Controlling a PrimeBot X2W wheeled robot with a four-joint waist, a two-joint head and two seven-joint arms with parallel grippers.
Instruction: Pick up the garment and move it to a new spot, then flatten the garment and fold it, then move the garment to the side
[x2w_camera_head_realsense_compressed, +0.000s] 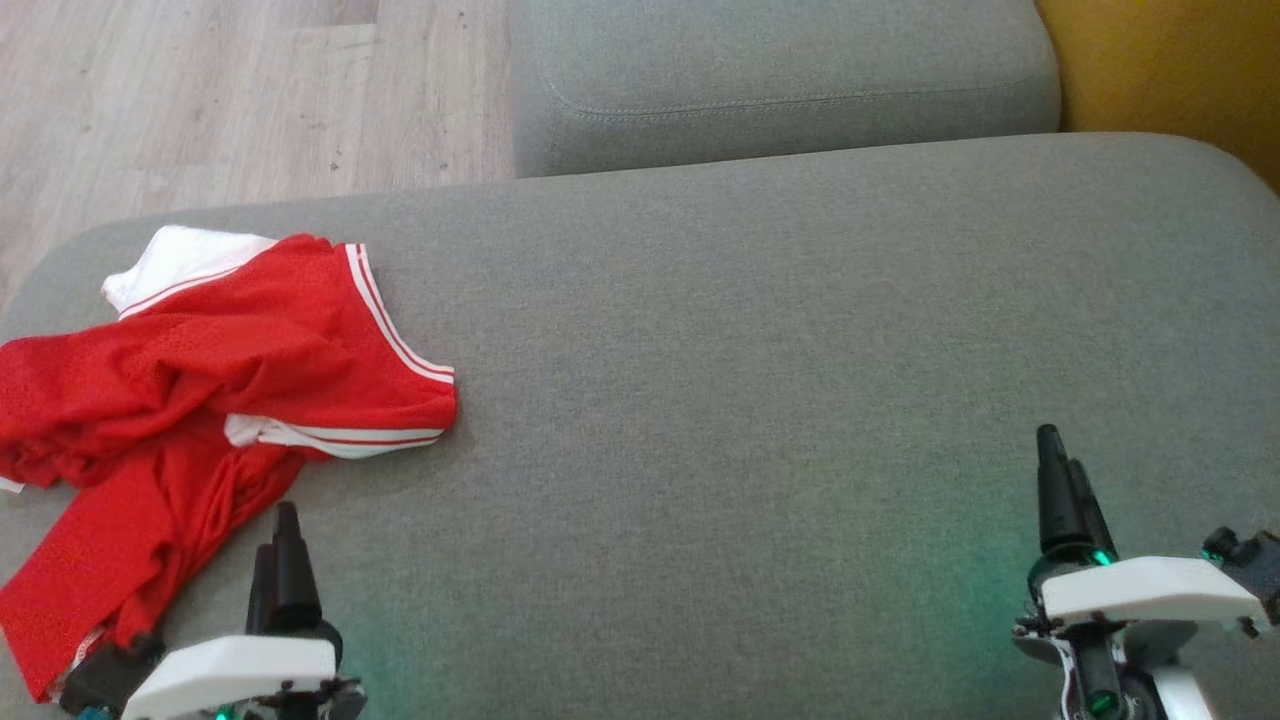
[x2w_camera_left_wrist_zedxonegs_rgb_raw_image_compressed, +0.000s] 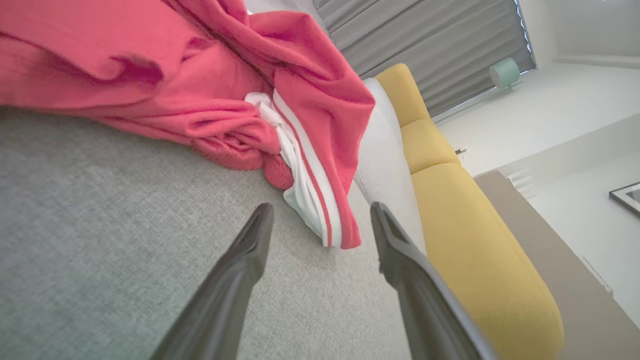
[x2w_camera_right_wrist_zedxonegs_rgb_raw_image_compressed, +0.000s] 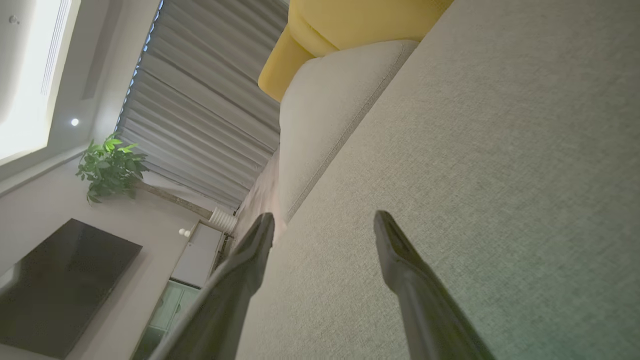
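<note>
Left gripper (x2w_camera_head_realsense_compressed: 275, 530), bottom left of the head view: jaws spread wide, nothing between them, tips over bare cloth of the broad grey upholstered seat cushion (x2w_camera_head_realsense_compressed: 750, 350). Right gripper (x2w_camera_head_realsense_compressed: 1060, 450), bottom right: jaws equally wide, empty, over bare cushion.

Crumpled red mesh garment with white striped trim (x2w_camera_head_realsense_compressed: 200, 350): lies at the left end of the grey cushion, partly bunched, not flat.
- Relative to the left gripper: ahead of it and to its left. A narrow red strip of the garment runs down the near-left edge, just beside the gripper's left. Whether the wrist housing touches that strip cannot be told.
- Left wrist view: the gripper (x2w_camera_left_wrist_zedxonegs_rgb_raw_image_compressed: 321, 207) has the garment (x2w_camera_left_wrist_zedxonegs_rgb_raw_image_compressed: 200, 75) directly ahead. The folded white-and-red hem corner sits close to the line between the tips, near but apart from both.
- Relative to the right gripper: well apart, across most of the cushion.

Orientation: long axis diagonal, from the white panel at the far left down to the near-left corner. The striped hem points right, toward mid-cushion.

Right wrist view: gripper (x2w_camera_right_wrist_zedxonegs_rgb_raw_image_compressed: 325, 215) jaws parted over plain grey fabric.

Surroundings: second grey cushion (x2w_camera_head_realsense_compressed: 780, 80) beyond, yellow sofa (x2w_camera_head_realsense_compressed: 1170, 60) far right, pale wooden floor (x2w_camera_head_realsense_compressed: 200, 100) far left.
</note>
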